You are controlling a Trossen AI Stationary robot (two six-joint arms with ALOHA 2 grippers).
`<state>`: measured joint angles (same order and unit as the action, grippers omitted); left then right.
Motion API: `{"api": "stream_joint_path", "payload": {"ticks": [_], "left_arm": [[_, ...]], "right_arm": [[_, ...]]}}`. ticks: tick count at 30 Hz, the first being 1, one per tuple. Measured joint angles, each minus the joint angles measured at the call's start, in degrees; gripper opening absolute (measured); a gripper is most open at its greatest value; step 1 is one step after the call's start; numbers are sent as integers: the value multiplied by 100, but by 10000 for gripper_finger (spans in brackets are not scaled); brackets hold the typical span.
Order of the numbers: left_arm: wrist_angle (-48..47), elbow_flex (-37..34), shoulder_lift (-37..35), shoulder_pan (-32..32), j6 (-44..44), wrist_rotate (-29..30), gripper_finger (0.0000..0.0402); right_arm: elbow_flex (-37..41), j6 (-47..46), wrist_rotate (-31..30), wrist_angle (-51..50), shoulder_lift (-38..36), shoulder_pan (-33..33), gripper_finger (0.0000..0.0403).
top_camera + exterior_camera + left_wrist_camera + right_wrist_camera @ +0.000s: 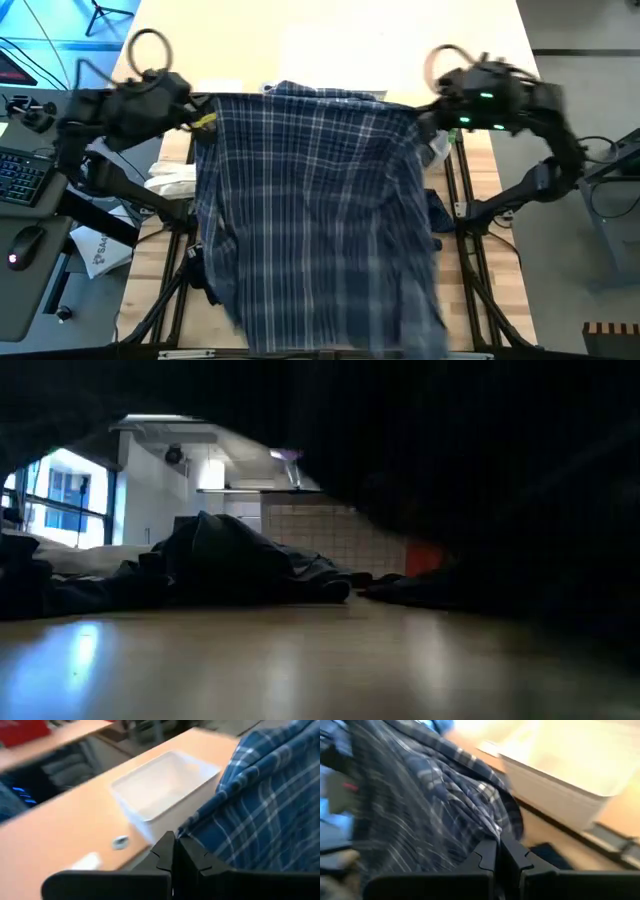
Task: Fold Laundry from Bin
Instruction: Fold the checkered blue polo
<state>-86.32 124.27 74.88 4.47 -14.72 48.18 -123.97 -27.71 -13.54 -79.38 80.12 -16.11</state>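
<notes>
left gripper closed, right gripper closed, raised

A keyboard and mouse lie beside the table.

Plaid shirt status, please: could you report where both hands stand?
Left hand and right hand shut on plaid shirt, stretched between them above the table. Bin beyond. Dark garments lie underneath.

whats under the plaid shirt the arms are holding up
Under the plaid shirt, dark clothes lie on the table. The rest of that pile is hidden.
</notes>
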Motion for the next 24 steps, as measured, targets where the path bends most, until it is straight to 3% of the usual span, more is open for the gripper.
{"api": "stream_joint_path", "payload": {"ticks": [4, 9, 15, 21, 24], "left_arm": [[468, -481, 189, 647, 1217, -46, 0], [831, -1323, 362, 1586, 2086, -642, 0], [1092, -2459, 337, 2447, 2229, -999, 0], [1494, -3467, 298, 2968, 2101, -2634, 0], [1911, -3966, 332, 3079, 2186, -3047, 0]], "right_arm": [[462, 679, -193, 363, 384, -621, 0], [943, 985, -652, 278, 686, -1193, 0], [2022, 1149, 260, 348, 764, -1302, 0], [3178, 1477, 1439, 851, 764, -1262, 0], [3704, 1535, 1710, 1448, 764, -1338, 0]]}}
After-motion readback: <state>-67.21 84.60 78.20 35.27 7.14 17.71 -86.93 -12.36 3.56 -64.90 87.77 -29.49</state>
